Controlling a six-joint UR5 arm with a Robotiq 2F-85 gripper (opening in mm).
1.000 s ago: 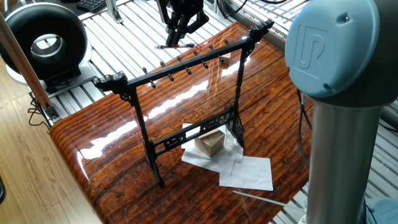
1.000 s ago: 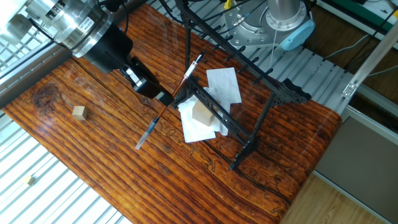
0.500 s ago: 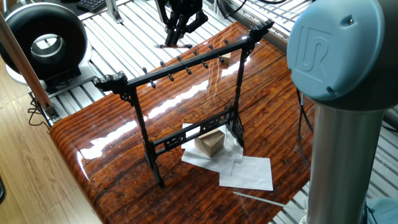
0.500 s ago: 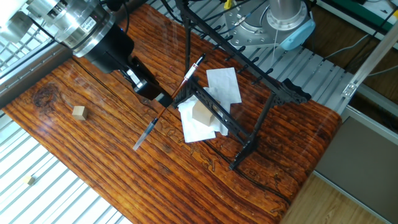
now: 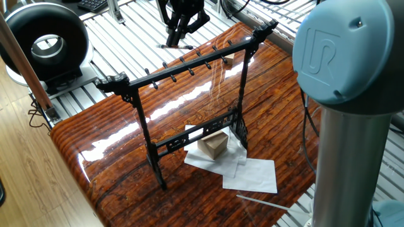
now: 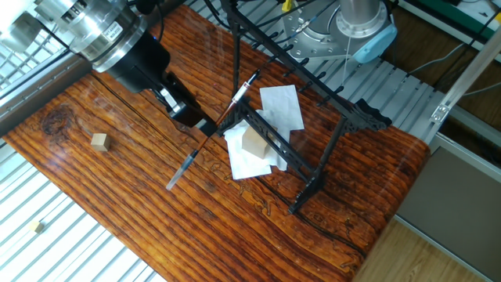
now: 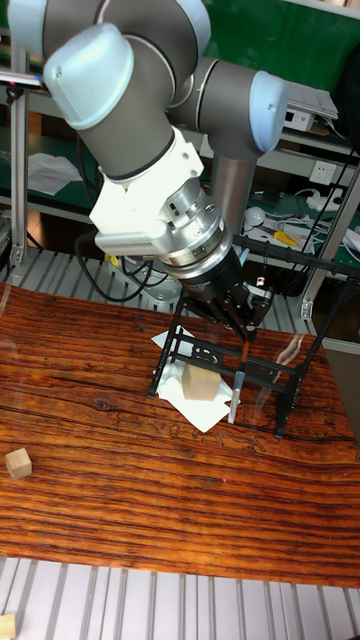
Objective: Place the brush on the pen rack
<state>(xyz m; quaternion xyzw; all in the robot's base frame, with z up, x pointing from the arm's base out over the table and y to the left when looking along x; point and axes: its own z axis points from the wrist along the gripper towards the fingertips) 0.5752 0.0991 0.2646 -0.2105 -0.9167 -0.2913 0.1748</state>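
Observation:
My gripper (image 6: 205,124) is shut on the brush (image 6: 223,111), a slim reddish-brown stick with a pale lower end. It holds the brush tilted above the table, just beside the pen rack (image 6: 325,160). In the tall fixed view the brush (image 7: 238,385) hangs down from the gripper (image 7: 245,328) in front of the rack's lower crossbar (image 7: 215,362). From the opposite side, the gripper (image 5: 180,28) sits beyond the rack's pegged top bar (image 5: 189,66), and the brush (image 5: 175,46) shows as a short dark stick below it.
A wooden block (image 6: 252,143) rests on white paper sheets (image 6: 282,106) under the rack. A small wooden cube (image 6: 99,141) lies apart on the table's left. A thin pale rod (image 5: 262,200) lies near the table edge. A black round device (image 5: 44,38) stands off the table.
The gripper with the brush has drifted slightly; the brush's lower end has slid a little to the left and its upper end sits a little lower. The rack has not moved.

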